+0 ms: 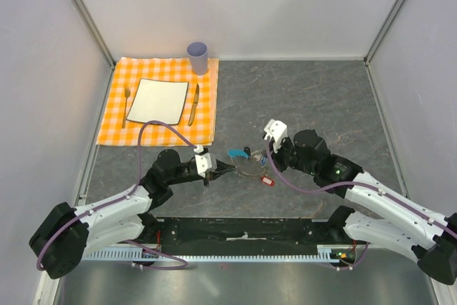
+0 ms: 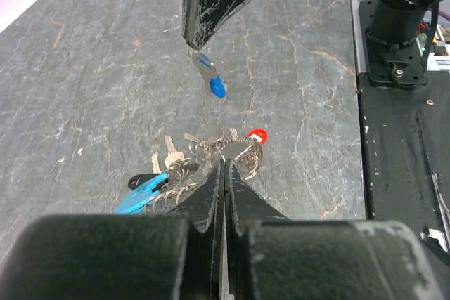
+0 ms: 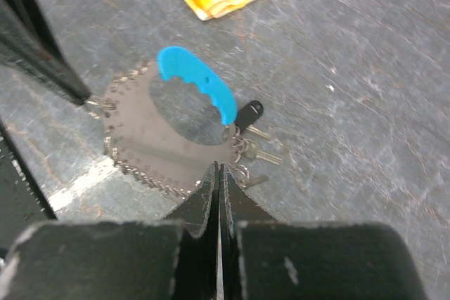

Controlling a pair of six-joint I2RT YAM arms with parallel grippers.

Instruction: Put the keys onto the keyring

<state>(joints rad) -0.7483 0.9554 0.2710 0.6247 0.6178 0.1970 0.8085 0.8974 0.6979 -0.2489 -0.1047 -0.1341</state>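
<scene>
Grey stone tabletop [image 1: 335,98] gives open room from 12 to 3 o'clock. An orange checked placemat [image 1: 114,123] takes 10 o'clock, and pale walls [image 1: 43,69] close three edges. Near centre, toward 6 o'clock, the keyring [image 1: 238,153] is between both arms. The left gripper [image 2: 223,168] is pinched tight on a small ring at its edge. The right gripper [image 3: 218,171] is closed and grips a blue-tagged key [image 2: 211,79], which is clear only in the left wrist view. A red-tagged key [image 1: 268,181] lies at the keyring's 4 o'clock. The right wrist view shows a flat metal plate with small rings along its curved edge, with a black tag [image 3: 247,112] beside the cyan clasp [image 3: 199,83].
</scene>
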